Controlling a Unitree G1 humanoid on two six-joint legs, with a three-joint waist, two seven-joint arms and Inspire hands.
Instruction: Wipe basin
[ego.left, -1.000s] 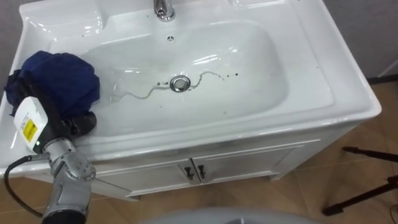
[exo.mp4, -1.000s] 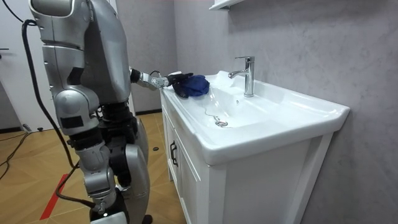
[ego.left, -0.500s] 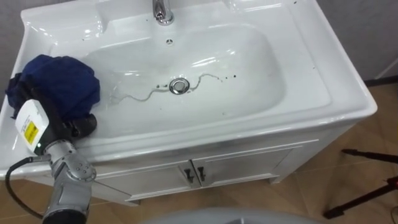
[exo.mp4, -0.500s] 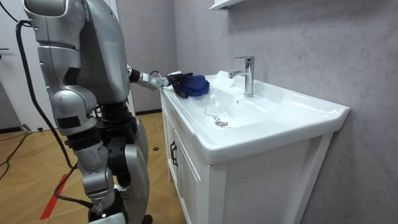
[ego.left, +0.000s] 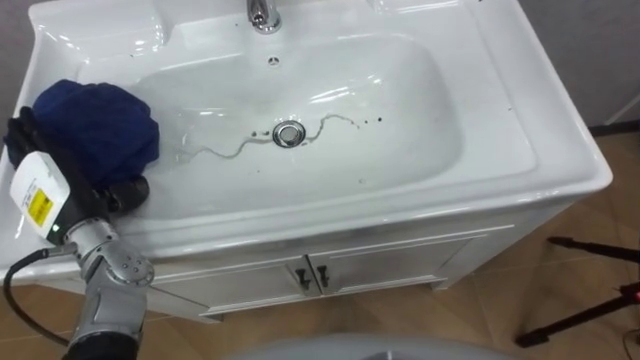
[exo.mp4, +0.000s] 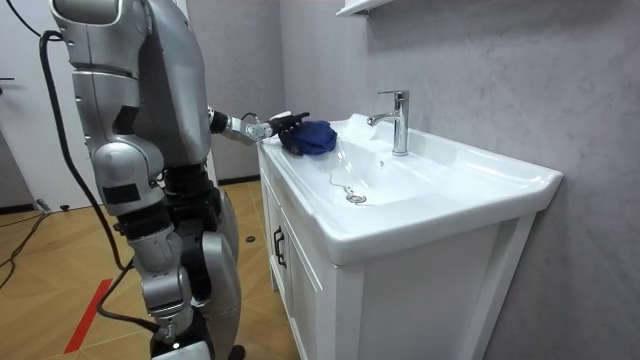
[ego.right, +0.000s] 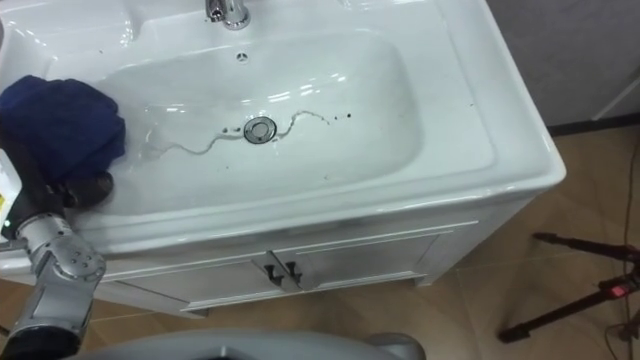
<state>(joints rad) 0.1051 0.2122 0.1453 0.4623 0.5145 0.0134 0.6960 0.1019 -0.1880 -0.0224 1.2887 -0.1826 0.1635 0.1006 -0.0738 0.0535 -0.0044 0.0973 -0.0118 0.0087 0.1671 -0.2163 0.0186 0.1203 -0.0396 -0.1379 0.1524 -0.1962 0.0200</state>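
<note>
Left hand sits at the left end of the basin, on the slope just inside the rim. My fingers are curled into the blue cloth. It bunches over them in a thick wad, so most of my grip is hidden. One dark fingertip pokes out toward the bowl.

Dirt to reach: a wavy grey streak running through the drain, and a few dark specks to its right. All of it lies well apart from the cloth. My read is that this stretch is not yet wiped.

Risks, as I judge them:
- Wad too balled up. Only a small patch would meet the porcelain, and the streak could smear rather than lift.
- Glossy slope. The cloth may slip from under my fingers on the downstroke, leaving bare fingertips on the bowl.
- Reach. The specks lie past the drain, on the far side from my arm. I stand in front of the cabinet, and stretching could lift the cloth off the surface.
- A loose fold could catch on the drain and drag the cloth out of my grip.
- Sweeping too high toward the faucet could knock my hand against it.
- Drawing back over the rim could drop the cloth to the floor.
</note>
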